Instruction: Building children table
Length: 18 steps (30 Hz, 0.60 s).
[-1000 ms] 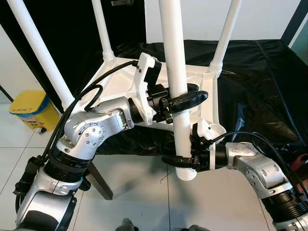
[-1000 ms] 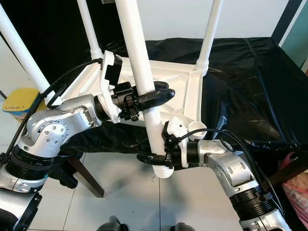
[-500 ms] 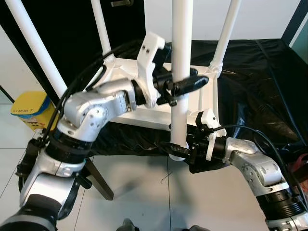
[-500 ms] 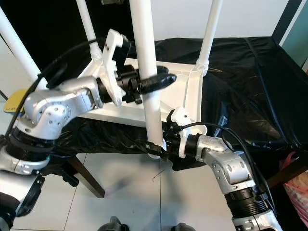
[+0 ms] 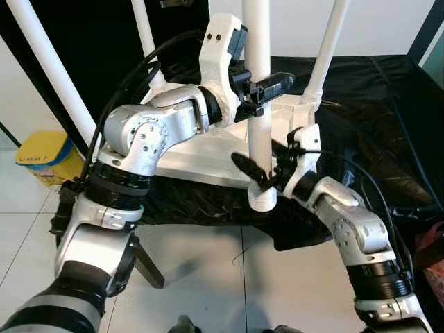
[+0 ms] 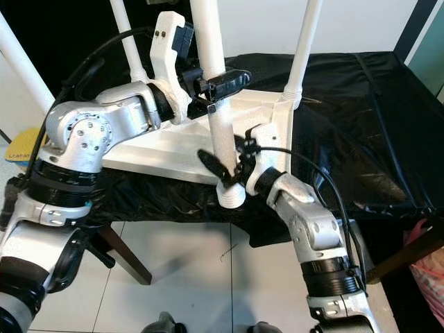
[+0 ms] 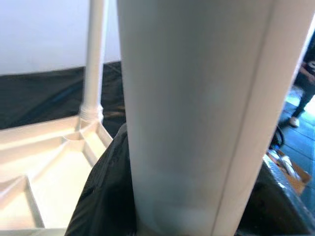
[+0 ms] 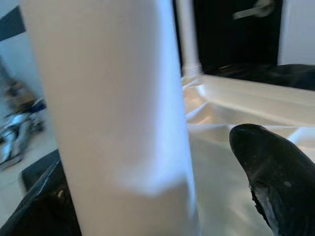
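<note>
White plastic everywhere: an upturned children's table top [image 5: 208, 142] lies underside up on a bench draped in black sheeting [image 5: 374, 118], near the bench's front edge, with three white legs [image 5: 326, 48] already standing up from its corners. The fourth leg [image 5: 258, 132] is held upright over the top's near corner at the front edge of the bench, its ribbed lower end [image 5: 263, 201] hanging just past that edge.

The left gripper [image 5: 267, 87] is pinched around the fourth leg well up its length, black fingers [image 5: 274, 82] pressed against either side of the tube. The right gripper [image 5: 260, 173] is open at the same leg lower down, just above the ribbed end; one black finger [image 5: 246, 168] lies across the front of the tube (its tip shows large in the right wrist view).

On the tiled floor [image 5: 208, 277] beyond the bench's left end stands a yellow bin [image 5: 43, 158].
</note>
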Motion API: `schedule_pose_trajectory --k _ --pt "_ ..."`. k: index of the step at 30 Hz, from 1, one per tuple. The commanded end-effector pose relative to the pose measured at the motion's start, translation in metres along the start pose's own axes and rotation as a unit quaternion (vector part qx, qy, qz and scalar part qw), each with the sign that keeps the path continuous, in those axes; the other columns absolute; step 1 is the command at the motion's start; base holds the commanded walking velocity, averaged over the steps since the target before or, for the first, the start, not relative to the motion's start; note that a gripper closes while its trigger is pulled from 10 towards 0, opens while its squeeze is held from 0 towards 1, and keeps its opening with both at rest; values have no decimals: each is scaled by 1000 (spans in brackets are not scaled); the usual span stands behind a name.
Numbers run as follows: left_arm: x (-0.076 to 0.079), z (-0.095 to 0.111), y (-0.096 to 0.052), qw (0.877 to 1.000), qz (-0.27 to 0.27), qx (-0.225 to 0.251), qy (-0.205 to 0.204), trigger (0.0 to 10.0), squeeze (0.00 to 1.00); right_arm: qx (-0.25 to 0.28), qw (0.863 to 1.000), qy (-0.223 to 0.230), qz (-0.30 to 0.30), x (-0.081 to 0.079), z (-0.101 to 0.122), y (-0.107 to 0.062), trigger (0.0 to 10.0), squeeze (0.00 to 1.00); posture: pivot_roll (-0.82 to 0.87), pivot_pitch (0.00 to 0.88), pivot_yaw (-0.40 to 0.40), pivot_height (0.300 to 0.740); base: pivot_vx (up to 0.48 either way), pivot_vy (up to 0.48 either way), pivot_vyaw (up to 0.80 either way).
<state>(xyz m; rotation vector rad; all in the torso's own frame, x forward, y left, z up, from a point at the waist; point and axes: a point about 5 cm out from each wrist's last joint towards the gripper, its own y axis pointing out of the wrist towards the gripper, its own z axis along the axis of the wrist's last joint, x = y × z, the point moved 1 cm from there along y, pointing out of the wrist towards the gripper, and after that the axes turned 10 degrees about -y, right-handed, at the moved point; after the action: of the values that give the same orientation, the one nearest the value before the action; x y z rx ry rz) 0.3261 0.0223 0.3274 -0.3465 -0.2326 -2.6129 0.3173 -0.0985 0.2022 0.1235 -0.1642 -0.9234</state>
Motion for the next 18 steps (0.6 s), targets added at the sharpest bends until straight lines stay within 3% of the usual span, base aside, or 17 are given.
schedule_pose_trajectory --k 1,8,18 --pt "7 4 3 1000 -15 10 4 10000 0 -1 1000 -4 -26 4 0 1 10000 0 -11 58 39 740 0 0 0" --pt "4 9 9 999 19 38 19 10000 0 1 999 -2 -52 3 1 4 10000 0 -13 49 34 740 0 0 0" --pt "17 17 30 989 80 71 105 10000 0 -30 988 -59 -139 1 -5 14 10000 0 -22 30 17 740 0 0 0"
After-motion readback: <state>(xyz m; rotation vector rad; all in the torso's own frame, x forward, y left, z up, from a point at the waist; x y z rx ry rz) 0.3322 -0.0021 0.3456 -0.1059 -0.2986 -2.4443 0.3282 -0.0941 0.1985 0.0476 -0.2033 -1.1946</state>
